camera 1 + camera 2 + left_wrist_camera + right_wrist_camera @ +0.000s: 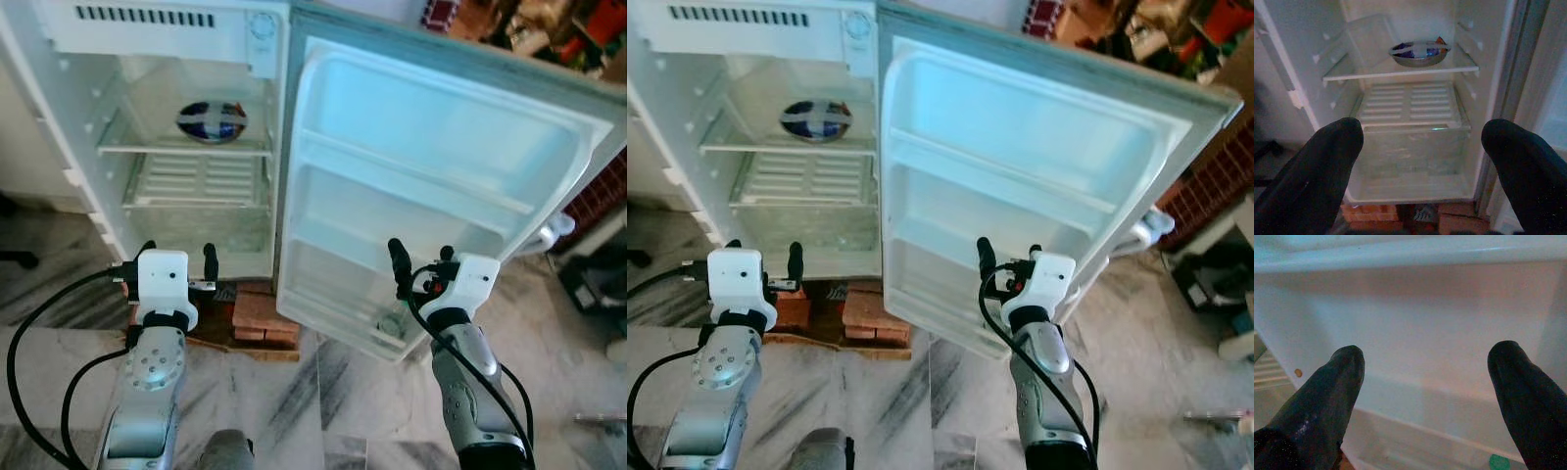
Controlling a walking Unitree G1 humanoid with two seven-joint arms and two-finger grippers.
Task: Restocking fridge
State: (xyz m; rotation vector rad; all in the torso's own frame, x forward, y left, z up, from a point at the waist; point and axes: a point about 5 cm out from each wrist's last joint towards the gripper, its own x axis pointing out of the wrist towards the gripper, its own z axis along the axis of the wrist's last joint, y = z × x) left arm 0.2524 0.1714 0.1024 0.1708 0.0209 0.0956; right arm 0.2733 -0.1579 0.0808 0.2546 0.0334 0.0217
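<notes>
Fridge [196, 235] stands open, bowl [212, 121] on its shelf [186, 149]. Left tool [176, 262] and right tool [419, 266] both spread, empty. Door bin's [333, 318] small item, perhaps a bottle; fetch stock first.

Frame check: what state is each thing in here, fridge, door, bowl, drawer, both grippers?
Fridge: open, nearly unstocked.
Fridge door: swung wide open.
Bowl: upright on the glass shelf, holding something.
Crisper drawer: shut.
Left gripper: open, holding nothing.
Right gripper: open, holding nothing.
</notes>
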